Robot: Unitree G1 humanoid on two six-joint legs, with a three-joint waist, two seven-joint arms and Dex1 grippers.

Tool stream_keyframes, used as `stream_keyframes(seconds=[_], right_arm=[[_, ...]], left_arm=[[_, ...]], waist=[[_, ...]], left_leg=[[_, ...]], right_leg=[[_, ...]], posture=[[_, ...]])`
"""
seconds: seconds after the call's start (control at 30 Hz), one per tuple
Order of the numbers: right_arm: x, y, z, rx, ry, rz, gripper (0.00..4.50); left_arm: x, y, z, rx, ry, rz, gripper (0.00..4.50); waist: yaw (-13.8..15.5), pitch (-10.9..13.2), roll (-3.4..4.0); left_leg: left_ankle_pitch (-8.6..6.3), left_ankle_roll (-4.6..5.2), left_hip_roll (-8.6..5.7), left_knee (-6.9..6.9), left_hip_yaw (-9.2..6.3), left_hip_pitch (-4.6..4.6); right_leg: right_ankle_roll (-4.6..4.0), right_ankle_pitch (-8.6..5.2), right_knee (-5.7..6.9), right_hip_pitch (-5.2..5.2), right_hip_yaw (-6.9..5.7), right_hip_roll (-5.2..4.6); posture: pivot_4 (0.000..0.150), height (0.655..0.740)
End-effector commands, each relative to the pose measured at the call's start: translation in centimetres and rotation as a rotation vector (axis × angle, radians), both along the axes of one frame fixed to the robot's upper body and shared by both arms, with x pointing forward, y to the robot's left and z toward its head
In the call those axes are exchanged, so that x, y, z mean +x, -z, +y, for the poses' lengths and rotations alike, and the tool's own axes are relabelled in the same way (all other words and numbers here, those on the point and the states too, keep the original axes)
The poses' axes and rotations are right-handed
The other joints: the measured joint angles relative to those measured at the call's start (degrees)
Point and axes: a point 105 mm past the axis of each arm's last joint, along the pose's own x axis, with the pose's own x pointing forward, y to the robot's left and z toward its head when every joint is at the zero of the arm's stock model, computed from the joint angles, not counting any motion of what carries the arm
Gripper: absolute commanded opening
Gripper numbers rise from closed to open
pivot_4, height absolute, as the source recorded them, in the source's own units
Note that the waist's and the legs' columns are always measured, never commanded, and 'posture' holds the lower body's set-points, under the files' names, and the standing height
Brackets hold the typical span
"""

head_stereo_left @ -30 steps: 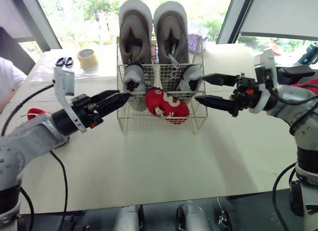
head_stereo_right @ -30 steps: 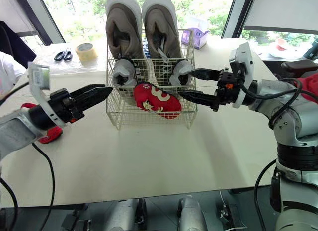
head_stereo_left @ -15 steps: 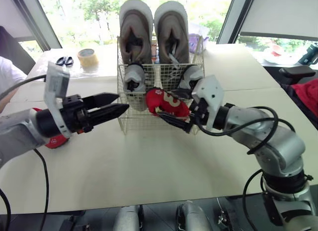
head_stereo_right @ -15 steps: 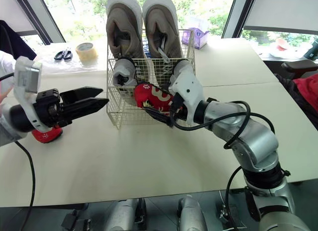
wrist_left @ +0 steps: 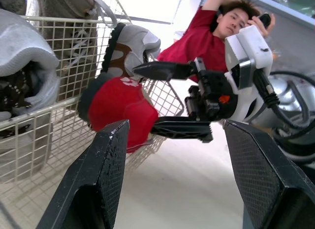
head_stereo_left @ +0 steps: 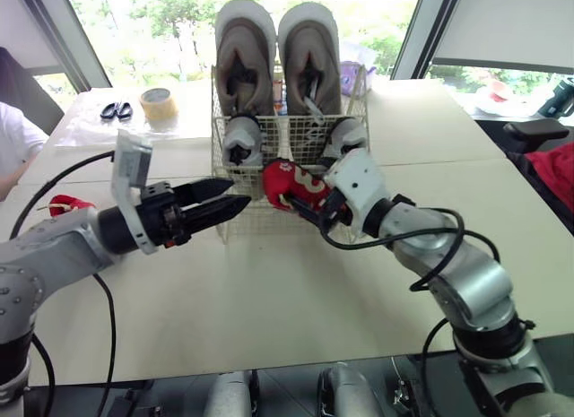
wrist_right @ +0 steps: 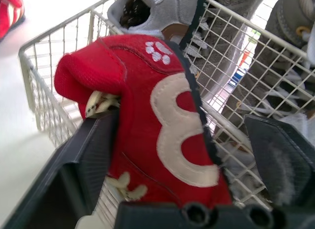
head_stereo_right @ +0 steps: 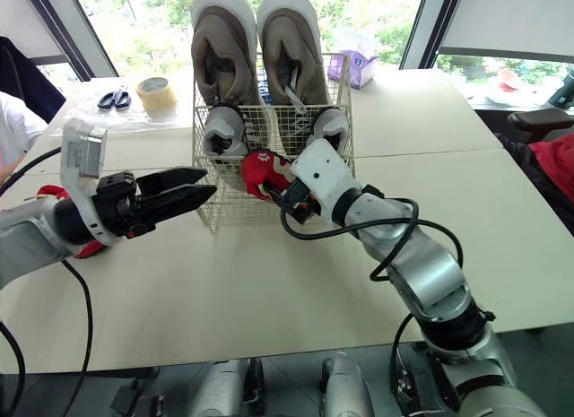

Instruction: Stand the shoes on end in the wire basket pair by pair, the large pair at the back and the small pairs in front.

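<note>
- The red shoe (head_stereo_left: 296,186) lies tilted across the front edge of the basket (head_stereo_left: 224,221), not on end. How much of it sits inside the wire and how much hangs over the rim is hard to judge.
- It looks like a small cloth shoe: light, soft and easy to squash. Pinching its sides should hold it, but a grip nearer the stiffer sole and heel would probably keep it from folding or twisting when tipped upright. A loose lace end near its opening could catch on the wire.
- The right gripper (wrist_left: 142,100) straddles this shoe. Its jaws are spread, with one finger against the shoe's side and the other just apart, so they have not closed on it.
- The left gripper (head_stereo_left: 238,192) hovers beside the basket's front left corner. Its jaws are open and carry nothing.
- Behind the red shoe, the small grey pair (head_stereo_left: 242,139) stands in the basket. The large pair (head_stereo_left: 273,54) stands on end at the back.
- A second red shoe (head_stereo_left: 67,204) lies on the counter (head_stereo_left: 296,291), mostly hidden by the left arm.
- The red shoe's toe and sole are covered by the right wrist in the head views.
</note>
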Motion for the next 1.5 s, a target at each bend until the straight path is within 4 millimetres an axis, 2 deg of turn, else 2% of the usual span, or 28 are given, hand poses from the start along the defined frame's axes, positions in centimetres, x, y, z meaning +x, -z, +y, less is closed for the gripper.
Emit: stream_keyframes(seconds=[0.03,0.2,0.23,0.33,0.4,0.57,0.77,0.9,1.0,1.03,1.2,1.27,1.37,1.5], right_arm=[[-0.5,-0.6,-0.4,0.023,0.057,-0.046,2.59],[-0.7,-0.6,-1.0,0.049,0.123,-0.063,0.20],[-0.7,-1.0,-1.1,0.070,0.143,-0.089,0.04],[-1.5,-2.6,-1.8,0.192,0.205,-0.165,0.04],[-1.8,-2.8,-2.4,0.259,0.243,-0.159,0.04],[-2.2,-1.5,-5.6,0.507,0.415,-0.060,0.04],[-2.2,-0.1,-5.4,0.562,0.434,0.026,0.04],[-2.3,0.3,-5.6,0.535,0.429,0.040,1.55],[-2.8,0.2,-5.4,0.477,0.390,0.017,3.08],[-3.2,0.1,-5.8,0.463,0.387,0.007,3.57],[-4.7,0.1,-7.6,0.407,0.379,-0.002,3.57],[-5.1,0.5,-8.2,0.327,0.356,0.010,3.57],[-5.4,0.0,-9.1,0.270,0.325,0.009,3.57],[-7.2,-0.1,-9.2,0.201,0.142,0.070,3.57]], left_arm=[[0.1,-0.4,-0.3,-0.007,0.014,-0.032,3.14],[0.3,-0.1,-1.0,-0.024,0.043,-0.023,3.14],[0.3,-0.1,-1.1,-0.027,0.051,-0.020,3.14],[0.7,0.1,-1.3,-0.035,0.061,-0.010,3.14],[0.9,0.2,-1.4,-0.037,0.073,-0.004,3.14],[1.5,0.2,-1.9,-0.039,0.104,-0.002,3.14],[2.3,0.2,-2.4,-0.036,0.131,-0.003,3.14],[2.6,0.1,-2.1,-0.026,0.130,-0.007,3.14],[2.6,0.2,-1.7,-0.015,0.128,-0.006,3.14],[2.6,0.2,-1.5,-0.010,0.128,-0.005,3.14],[2.8,0.4,-1.3,-0.008,0.126,0.000,3.14],[3.0,0.5,-1.6,-0.018,0.133,0.002,3.14],[3.3,0.6,-2.2,-0.024,0.155,0.002,3.14],[3.3,0.6,-1.9,-0.023,0.162,0.000,3.14]], waist=[[0.10,0.00,-0.01],[0.06,-0.03,-0.05],[0.01,-0.03,-0.05],[0.00,-0.03,-0.05],[-0.01,-0.03,-0.05],[0.07,-0.04,-0.06],[-0.12,-0.04,-0.05],[-0.16,-0.04,-0.05],[-0.18,-0.04,-0.05],[-0.23,-0.04,-0.05],[-0.11,-0.04,-0.05],[-0.04,-0.04,-0.05],[0.03,-0.04,-0.06],[-0.03,-0.04,-0.06]], left_leg=[[0.00,0.00,0.00,0.00,-0.01,0.00],[0.00,0.00,-0.01,0.03,-0.03,0.01],[0.00,0.00,-0.01,0.02,-0.03,0.00],[0.00,0.00,0.00,0.01,-0.03,0.00],[0.00,0.00,0.00,0.01,-0.03,-0.01],[0.00,0.00,0.00,0.01,-0.06,-0.01],[0.00,-0.01,0.01,-0.01,-0.07,0.00],[0.00,-0.01,0.01,-0.03,-0.06,-0.01],[0.00,0.00,0.01,-0.02,-0.07,0.00],[0.00,0.00,0.01,-0.02,-0.07,0.01],[0.00,0.00,0.01,-0.04,-0.08,0.00],[0.00,0.01,0.01,-0.03,-0.08,0.01],[-0.05,0.10,0.00,-0.01,-0.10,0.04],[-0.06,0.11,0.01,-0.03,-0.11,0.05]], right_leg=[[0.00,0.00,0.00,0.00,-0.01,0.00],[0.00,0.00,-0.01,0.06,-0.02,0.00],[0.00,0.00,-0.01,0.04,-0.02,0.00],[0.00,0.00,-0.01,0.02,-0.01,0.01],[0.00,0.00,0.00,0.02,-0.02,0.01],[0.00,0.00,-0.01,0.05,-0.04,0.03],[-0.01,0.00,0.00,0.04,-0.03,0.06],[-0.01,0.00,-0.02,0.03,-0.02,0.06],[-0.01,0.00,-0.01,0.04,-0.02,0.06],[-0.01,0.00,-0.01,0.04,-0.02,0.06],[-0.02,-0.01,-0.02,0.03,-0.02,0.06],[-0.01,0.00,-0.01,0.05,-0.02,0.06],[-0.01,0.00,-0.02,0.12,-0.03,0.06],[-0.02,0.00,-0.02,0.11,-0.03,0.06]], posture=[[0.150,0.6797],[0.150,0.6797],[0.150,0.6797],[0.150,0.6797],[0.150,0.6797],[0.150,0.6797],[0.150,0.6797],[0.150,0.6797],[0.150,0.6797],[0.150,0.6797],[0.150,0.6797],[0.150,0.6797],[0.150,0.6797],[0.150,0.6797]])
